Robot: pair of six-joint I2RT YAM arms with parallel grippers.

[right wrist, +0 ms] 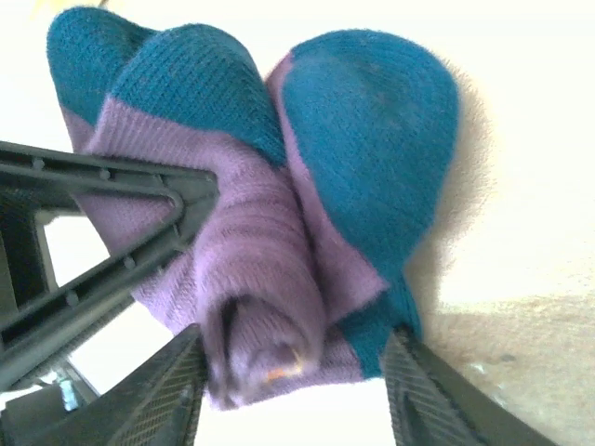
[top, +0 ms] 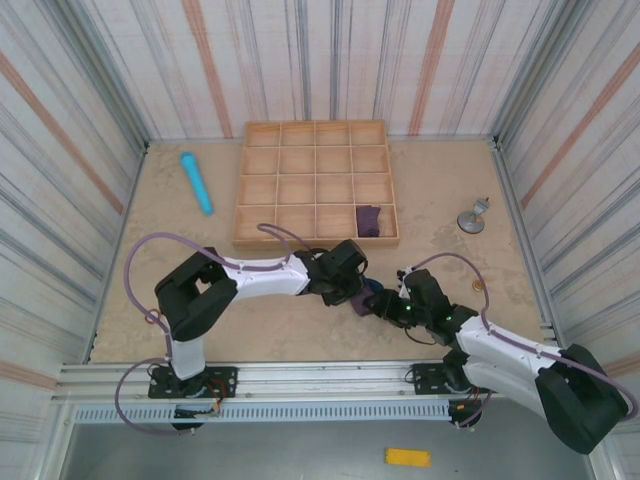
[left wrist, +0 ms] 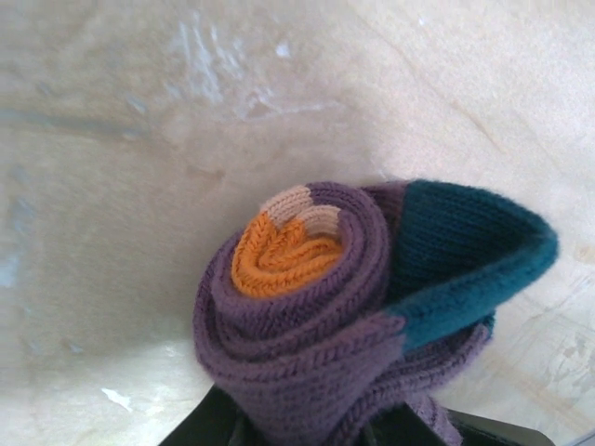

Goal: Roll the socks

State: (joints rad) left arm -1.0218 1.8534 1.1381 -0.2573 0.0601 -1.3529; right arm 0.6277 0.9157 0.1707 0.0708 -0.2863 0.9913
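A rolled purple sock (left wrist: 307, 307) with an orange core and a loose teal cuff lies on the sandy table between my two grippers (top: 362, 298). My left gripper (left wrist: 335, 429) is clamped on the roll from the left (top: 349, 283), its black fingers mostly hidden under the knit. From the right, my right gripper (right wrist: 293, 348) stands open, one finger on each side of the same sock (right wrist: 260, 232), low on the table (top: 384, 303). The left gripper's dark finger (right wrist: 112, 232) presses into the sock's side. A second purple sock bundle (top: 368, 220) sits in the wooden tray's front-right compartment.
The wooden grid tray (top: 316, 241) stands just behind the grippers. A light blue cylinder (top: 196, 182) lies to the tray's left, and a small grey metal piece (top: 472, 218) to its right. Striped walls close in the table on three sides.
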